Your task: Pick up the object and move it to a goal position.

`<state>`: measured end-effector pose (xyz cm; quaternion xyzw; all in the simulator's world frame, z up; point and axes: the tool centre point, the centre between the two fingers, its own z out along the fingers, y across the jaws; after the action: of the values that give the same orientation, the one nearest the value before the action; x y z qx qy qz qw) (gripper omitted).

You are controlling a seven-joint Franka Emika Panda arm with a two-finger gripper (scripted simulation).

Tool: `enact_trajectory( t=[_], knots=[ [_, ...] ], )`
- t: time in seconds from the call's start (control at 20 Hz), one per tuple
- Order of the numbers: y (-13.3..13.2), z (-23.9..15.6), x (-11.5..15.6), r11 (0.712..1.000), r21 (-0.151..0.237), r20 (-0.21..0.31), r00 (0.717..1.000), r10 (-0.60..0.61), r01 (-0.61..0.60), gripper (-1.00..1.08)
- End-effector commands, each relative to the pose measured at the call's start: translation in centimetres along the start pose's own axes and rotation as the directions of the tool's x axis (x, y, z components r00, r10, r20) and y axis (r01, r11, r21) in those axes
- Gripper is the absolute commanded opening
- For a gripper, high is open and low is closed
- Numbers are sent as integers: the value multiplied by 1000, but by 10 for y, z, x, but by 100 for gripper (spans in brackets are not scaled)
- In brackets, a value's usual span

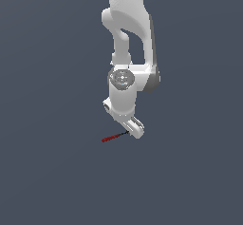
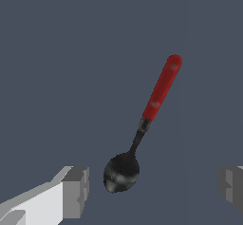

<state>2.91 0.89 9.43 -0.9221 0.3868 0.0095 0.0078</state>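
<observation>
In the exterior view the spoon is too small for its black head to be made out where it meets the gripper, and the arm's upper part is cut off. In the wrist view both fingers run off the frame.

– Colours on my feed? I log the spoon: red handle with faint pale specks, black neck, glossy black bowl with grey highlights.

– And the rest?

– I note the arm white with a grey joint cap; the fingertips grey on white; the ground uniform slate blue-grey.
</observation>
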Motion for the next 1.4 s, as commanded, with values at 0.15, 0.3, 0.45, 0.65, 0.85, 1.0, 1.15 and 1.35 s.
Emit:
enact_trajectory(
  t=[0.15, 0.3, 0.45, 0.65, 0.85, 1.0, 1.15, 1.35],
  knots=[
    [1, 14, 8, 987, -1, -9, 987, 158, -158, 100],
    [1, 20, 11, 974, 0, -13, 974, 226, -226, 100],
    [2, 25, 14, 960, 0, -17, 960, 281, -281, 100],
    [2, 30, 17, 943, 1, -21, 943, 331, -332, 100],
    [2, 33, 18, 933, 2, -24, 933, 359, -359, 100],
    [2, 33, 19, 931, 2, -24, 931, 365, -366, 100],
    [2, 34, 18, 933, 2, -24, 932, 361, -361, 100],
    [3, 46, 19, 932, 2, -24, 932, 362, -363, 100]
  ],
)
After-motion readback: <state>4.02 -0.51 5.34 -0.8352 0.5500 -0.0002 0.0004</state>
